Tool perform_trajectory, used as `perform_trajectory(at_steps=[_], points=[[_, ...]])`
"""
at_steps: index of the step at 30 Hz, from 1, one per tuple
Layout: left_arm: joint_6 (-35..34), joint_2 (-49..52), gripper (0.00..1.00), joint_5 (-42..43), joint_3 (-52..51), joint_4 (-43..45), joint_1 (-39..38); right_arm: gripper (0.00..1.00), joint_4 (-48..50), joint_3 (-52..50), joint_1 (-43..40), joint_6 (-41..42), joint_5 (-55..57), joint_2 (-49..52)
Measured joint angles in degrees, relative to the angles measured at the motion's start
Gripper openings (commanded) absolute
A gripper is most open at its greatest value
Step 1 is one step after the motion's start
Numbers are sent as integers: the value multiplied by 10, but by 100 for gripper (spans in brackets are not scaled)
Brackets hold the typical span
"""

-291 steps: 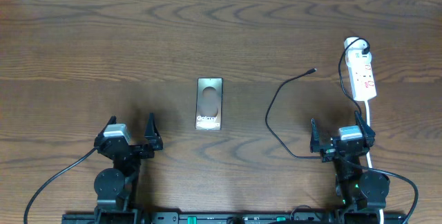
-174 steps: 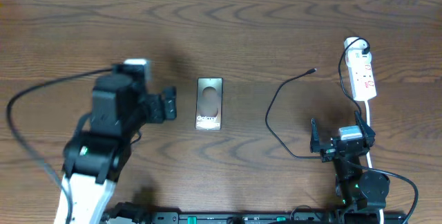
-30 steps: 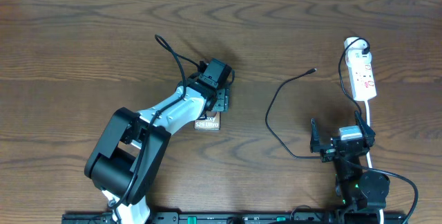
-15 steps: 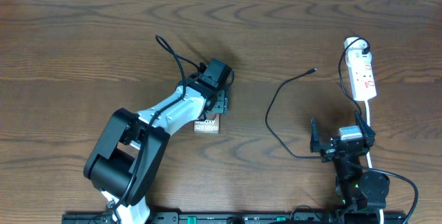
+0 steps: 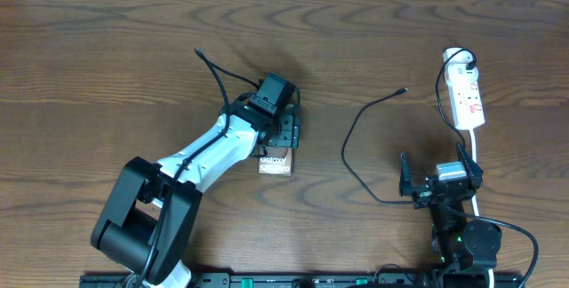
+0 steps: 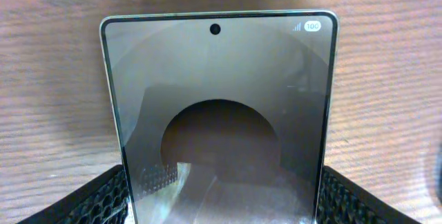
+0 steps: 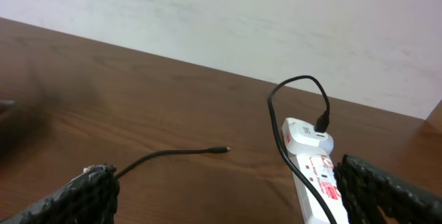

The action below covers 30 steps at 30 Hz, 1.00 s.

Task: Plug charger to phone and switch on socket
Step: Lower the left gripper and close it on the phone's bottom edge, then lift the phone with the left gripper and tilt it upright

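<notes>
Near table centre, the phone [image 5: 274, 164] lies with its long axis near-to-far and its lettered end toward the robot. Over it, the left gripper [image 5: 280, 141] spans its width, fingers [image 6: 90, 200] pressed to both long edges. Beside the socket [image 5: 466, 98] cord, the right gripper [image 5: 439, 187] gapes wide, holding nothing.

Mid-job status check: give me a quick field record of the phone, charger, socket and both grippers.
phone: screen up, held by its long edges
left gripper: jaws shut on the phone
charger: loose on the table, its tip free and well right of the phone; other end plugged into the socket
socket: far right; switch state unreadable
right gripper: jaws open, empty, at the near edge
</notes>
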Motion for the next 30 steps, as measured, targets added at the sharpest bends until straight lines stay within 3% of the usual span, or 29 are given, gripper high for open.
perform_trajectory(at_steps=[18, 30], points=[[0, 0, 66, 46, 0, 0, 0, 99, 0, 0, 0, 0, 0, 0], [0, 5, 66, -14, -19, 2, 0, 99, 0, 0, 0, 0, 0, 0]])
